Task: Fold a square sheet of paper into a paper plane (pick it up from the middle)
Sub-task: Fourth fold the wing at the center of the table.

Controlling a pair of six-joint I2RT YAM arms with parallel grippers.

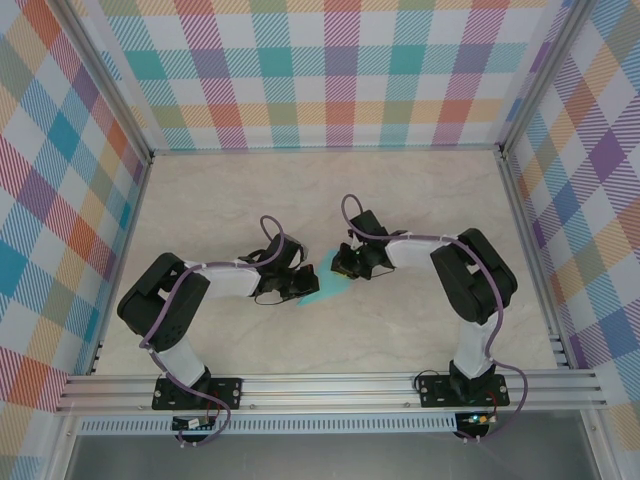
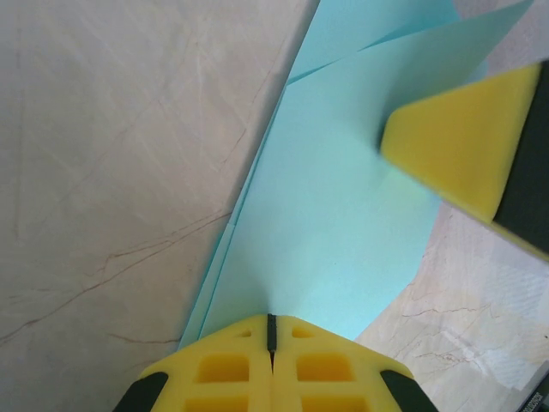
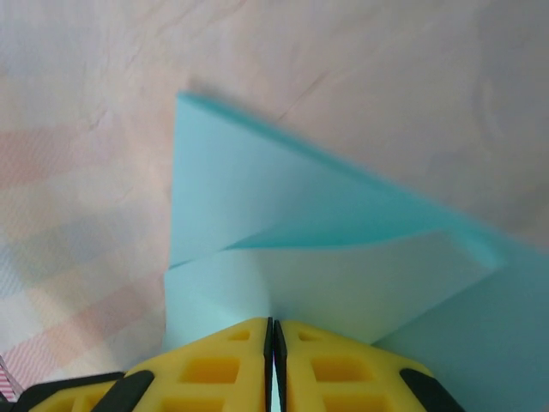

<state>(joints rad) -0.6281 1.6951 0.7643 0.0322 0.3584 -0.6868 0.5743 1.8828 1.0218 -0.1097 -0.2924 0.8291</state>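
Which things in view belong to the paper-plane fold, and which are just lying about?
Part of the job:
- turquoise sheet of paper, partly folded
- left gripper, shut on the paper's edge
- right gripper, slightly open at the paper as well

Just surroundings:
- marbled table
- plaid walls
- aluminium frame

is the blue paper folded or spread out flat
Folded. The paper lies in overlapping layers: the left wrist view shows stacked edges along its side, the right wrist view one flap over another.
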